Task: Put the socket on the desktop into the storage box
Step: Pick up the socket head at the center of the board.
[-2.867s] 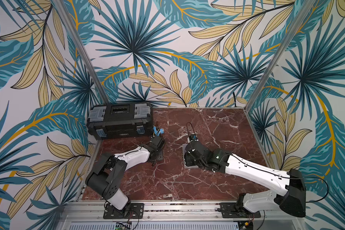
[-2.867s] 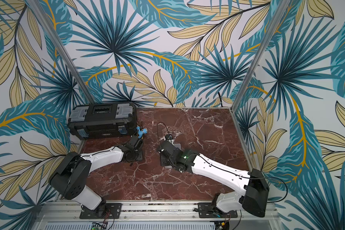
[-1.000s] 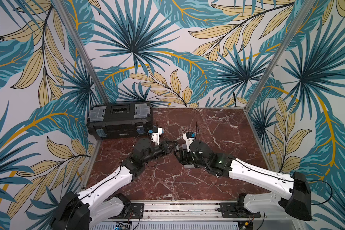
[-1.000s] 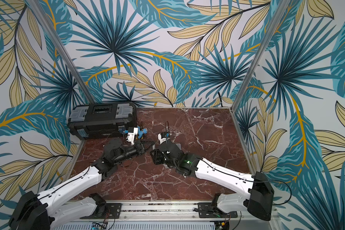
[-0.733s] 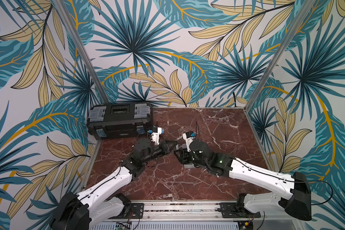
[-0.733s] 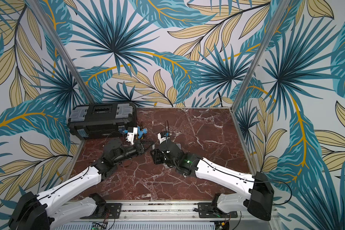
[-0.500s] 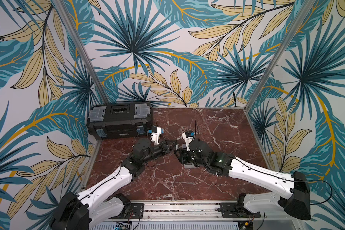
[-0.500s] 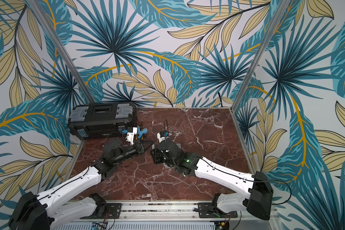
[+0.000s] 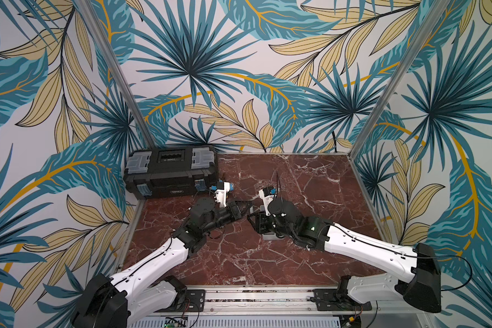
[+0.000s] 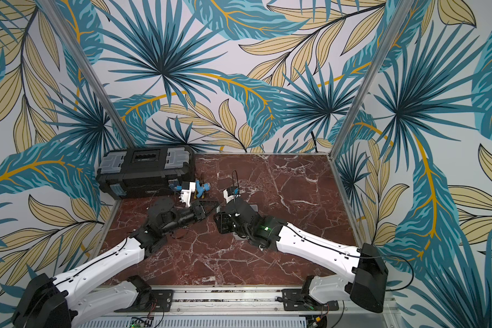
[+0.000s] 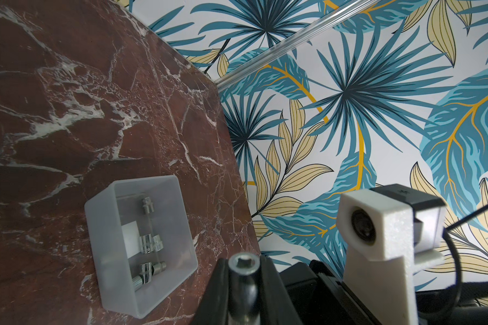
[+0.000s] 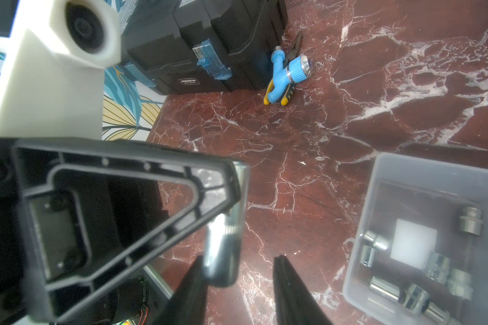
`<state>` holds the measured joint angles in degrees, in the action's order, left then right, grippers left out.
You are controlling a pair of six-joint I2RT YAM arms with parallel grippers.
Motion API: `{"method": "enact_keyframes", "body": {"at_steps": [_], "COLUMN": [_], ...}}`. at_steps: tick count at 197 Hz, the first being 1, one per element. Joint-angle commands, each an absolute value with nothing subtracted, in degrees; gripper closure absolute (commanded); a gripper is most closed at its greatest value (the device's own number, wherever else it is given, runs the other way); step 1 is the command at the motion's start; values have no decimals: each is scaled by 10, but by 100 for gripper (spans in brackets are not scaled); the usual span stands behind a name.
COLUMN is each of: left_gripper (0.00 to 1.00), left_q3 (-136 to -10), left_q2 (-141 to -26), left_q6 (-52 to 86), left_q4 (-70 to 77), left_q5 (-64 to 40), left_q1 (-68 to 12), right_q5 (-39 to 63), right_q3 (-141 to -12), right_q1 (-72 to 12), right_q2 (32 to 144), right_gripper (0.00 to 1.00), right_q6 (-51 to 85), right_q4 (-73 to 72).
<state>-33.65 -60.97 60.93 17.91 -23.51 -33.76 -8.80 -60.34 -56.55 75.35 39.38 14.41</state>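
A chrome socket (image 11: 244, 277) is clamped between the jaws of my left gripper (image 11: 244, 267), hex hole facing outward. In both top views the left gripper (image 9: 246, 205) hovers above the desktop (image 9: 310, 181), tip to tip with my right gripper (image 9: 252, 220). In the right wrist view the socket (image 12: 226, 239) sticks out between the open jaws of the right gripper (image 12: 240, 257), against one finger and clear of the other. The translucent storage box (image 12: 358, 253) sits beside it with several sockets (image 12: 383, 289) inside. The right arm mostly covers the box (image 9: 267, 236).
A black toolbox (image 9: 171, 170) stands at the back left. A blue hose nozzle (image 12: 286, 74) lies over yellow-handled pliers just to the right of it. Aluminium rails edge the desktop, and patterned walls close three sides.
The left arm has lifted from the spot near the toolbox and turned to point the socket towards the right gripper. The right gripper shifted left off the box to meet it; little movement in the last second.
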Motion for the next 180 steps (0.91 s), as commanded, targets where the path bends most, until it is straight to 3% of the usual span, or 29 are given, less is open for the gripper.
{"method": "enact_keyframes", "body": {"at_steps": [1,108,151,171,180], "left_gripper": [100,100,100,100,100], "left_q3": [-314,-316,-317,-318,-321], "left_q2": [-602,-595,-594,-592,-593], "left_q6": [596,599,601,595,588], "left_q4": [149,153,166,163,150], "left_q5": [-262,-268,-281,-282,-282], "left_q1": [-342,-341,-342,-341,-341], "right_q5": [-109,-71,-74,-75,-74], "right_q3": [-608,-607,-608,-610,-610], "right_q1": [-559,-558,-558,-557,-557], "right_q2": [738,767,765,760,760], "right_gripper": [59,60,72,88,100], "right_q6": [389,396,393,390,387], "right_q4": [88,91,91,95,98]}}
